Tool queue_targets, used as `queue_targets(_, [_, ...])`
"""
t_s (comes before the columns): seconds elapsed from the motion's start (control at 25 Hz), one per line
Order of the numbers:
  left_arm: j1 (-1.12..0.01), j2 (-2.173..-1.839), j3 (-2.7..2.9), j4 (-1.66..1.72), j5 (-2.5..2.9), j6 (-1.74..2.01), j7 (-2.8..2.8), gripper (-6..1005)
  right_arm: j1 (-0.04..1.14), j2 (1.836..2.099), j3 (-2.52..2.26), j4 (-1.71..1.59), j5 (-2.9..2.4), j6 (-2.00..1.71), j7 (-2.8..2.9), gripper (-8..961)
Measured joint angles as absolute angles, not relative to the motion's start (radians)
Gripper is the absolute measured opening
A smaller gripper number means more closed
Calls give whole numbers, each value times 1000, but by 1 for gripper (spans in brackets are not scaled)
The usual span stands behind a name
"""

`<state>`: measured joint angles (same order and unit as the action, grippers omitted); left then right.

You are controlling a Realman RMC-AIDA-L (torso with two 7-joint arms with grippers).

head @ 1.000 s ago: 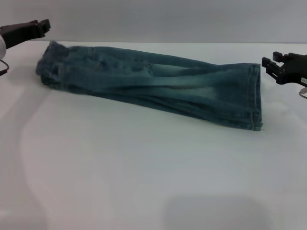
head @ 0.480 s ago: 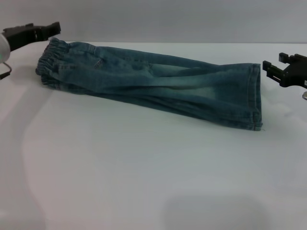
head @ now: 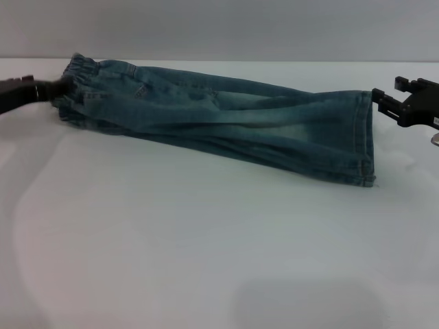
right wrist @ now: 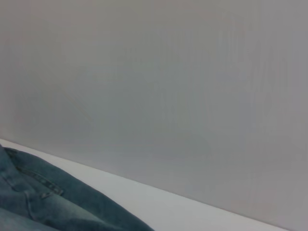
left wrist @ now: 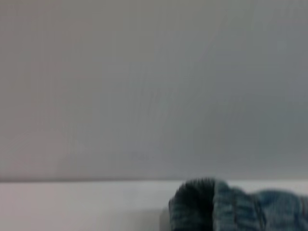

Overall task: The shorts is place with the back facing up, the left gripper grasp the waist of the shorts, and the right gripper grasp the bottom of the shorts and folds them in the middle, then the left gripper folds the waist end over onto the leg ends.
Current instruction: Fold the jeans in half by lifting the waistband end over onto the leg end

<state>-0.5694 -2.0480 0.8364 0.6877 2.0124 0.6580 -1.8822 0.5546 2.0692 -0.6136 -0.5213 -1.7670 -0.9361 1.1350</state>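
**Both claws at the ends of the folded shorts**

The shorts [head: 219, 123] lie folded lengthwise into a long strip across the white table [head: 206, 260], running from ten o'clock to three o'clock in the head view. The ruffled waist [head: 79, 86] sits at the ten o'clock end, the straight leg hems [head: 367, 137] at the three o'clock end. The left gripper [head: 51, 89] reaches in low from nine o'clock, its tip against the waist; whether it is released or clenched cannot be told. The right gripper [head: 384, 103] hovers just beside the top corner of the hems, its fingers spread apart, holding nothing.
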Motion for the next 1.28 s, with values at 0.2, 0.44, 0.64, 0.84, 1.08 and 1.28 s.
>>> queue_targets(0.2, [-560,-2048,836,687,2067,665,-1882,849,551,2069,-614,-523,-1767,-971,1137,519])
queue_targets(0.44, [-556,-2048,840,686,2104,664,-1881,835,542,2069,-613,-525,-1767,-994,1141,519])
queue_targets(0.64, [-560,-2048,846,669,2108,658,-1881,781,540,2069,-611,-526,-1767,-999,1142,519])
queue_targets(0.84, [-574,-2053,869,657,2111,648,-1881,742,540,2069,-611,-529,-1767,-1000,1142,519])
queue_targets(1.08, [-601,-2055,887,631,2112,628,-1881,721,540,2068,-613,-532,-1767,-1000,1143,519])
queue_targets(1.28, [-632,-2057,936,623,2109,593,-1881,717,541,2068,-614,-532,-1767,-1000,1143,519])
